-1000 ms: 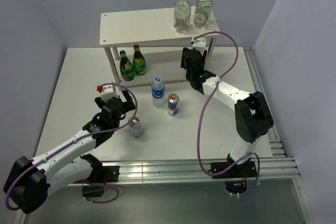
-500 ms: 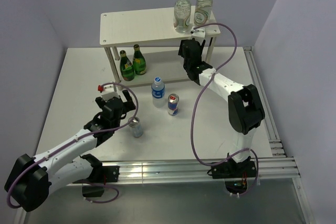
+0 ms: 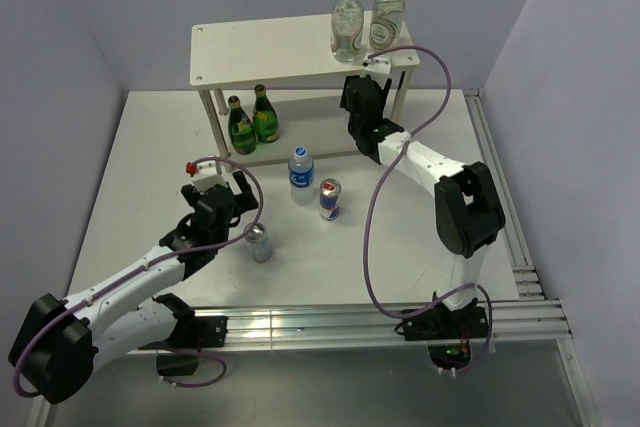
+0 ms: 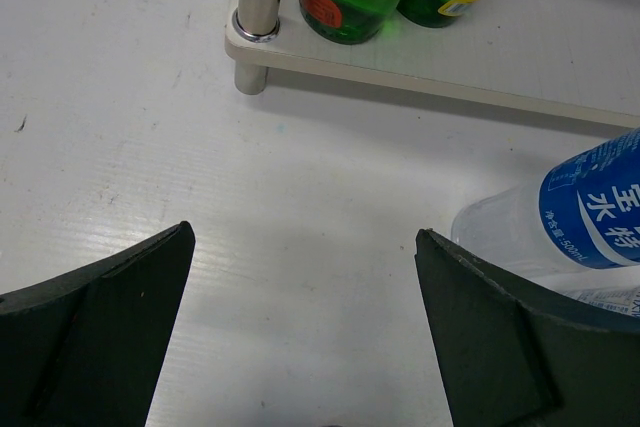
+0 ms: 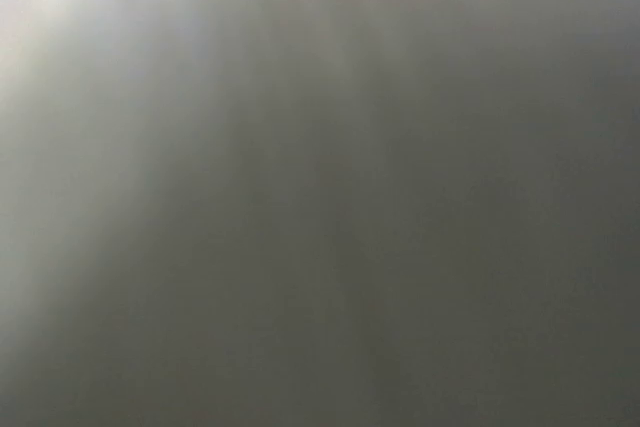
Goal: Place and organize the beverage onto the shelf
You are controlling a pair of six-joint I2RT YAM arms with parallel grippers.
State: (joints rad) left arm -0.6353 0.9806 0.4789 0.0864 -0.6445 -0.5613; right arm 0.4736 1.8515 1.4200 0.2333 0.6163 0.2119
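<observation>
- Two clear glass bottles upright on the top board of the shelf, side by side at its right end.
- Two green bottles upright on the lower board of the shelf, close together toward its left end, just behind the front left leg.
- The shelf itself at the far side of the table, against the back wall.
- In front of the shelf, off both boards: a water bottle with a blue label, upright, near the middle of the shelf's front edge.
- A little farther from the shelf and slightly right: a red-and-blue can, upright, near the water bottle; contact between them not clear.
- Farthest from the shelf of the drinks: a silver can, upright, standing apart from the other two.
- Left gripper low over the table in front of the shelf's left half, pointed toward it; fingers spread wide, only bare table between them, nothing held. Water bottle just beside the right finger in the wrist view, silver can just to the right of the wrist from above.
- Right gripper under the top board at the shelf's right end, directly below the clear glass bottles. Fingers hidden from above, wrist view nothing but grey blur; impossible to tell whether spread or closed.
</observation>
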